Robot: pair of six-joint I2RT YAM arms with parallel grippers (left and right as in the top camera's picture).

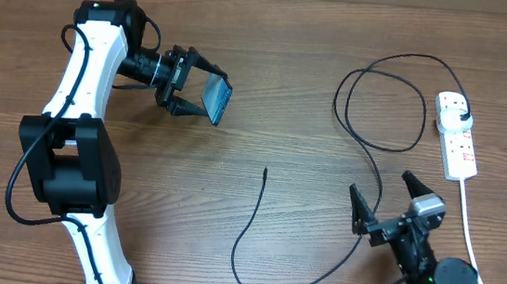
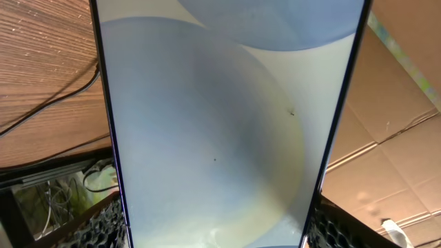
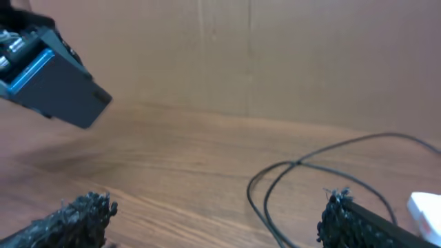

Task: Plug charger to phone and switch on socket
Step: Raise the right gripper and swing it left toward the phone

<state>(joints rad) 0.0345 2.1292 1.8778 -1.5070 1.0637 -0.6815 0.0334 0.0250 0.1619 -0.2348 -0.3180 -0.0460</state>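
While the left hand (image 1: 204, 96) grasps the phone (image 1: 218, 99) by its edges, tilted above the counter (image 1: 297, 81) and well left of the socket (image 1: 459, 143), the right hand (image 1: 379, 180) stands released, near the socket. The charger (image 1: 250, 221) is plugged into the socket, its loose tip lying well left of it.

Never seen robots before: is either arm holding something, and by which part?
The left gripper holds the phone, clamped across its two long edges. The right gripper is open and empty.
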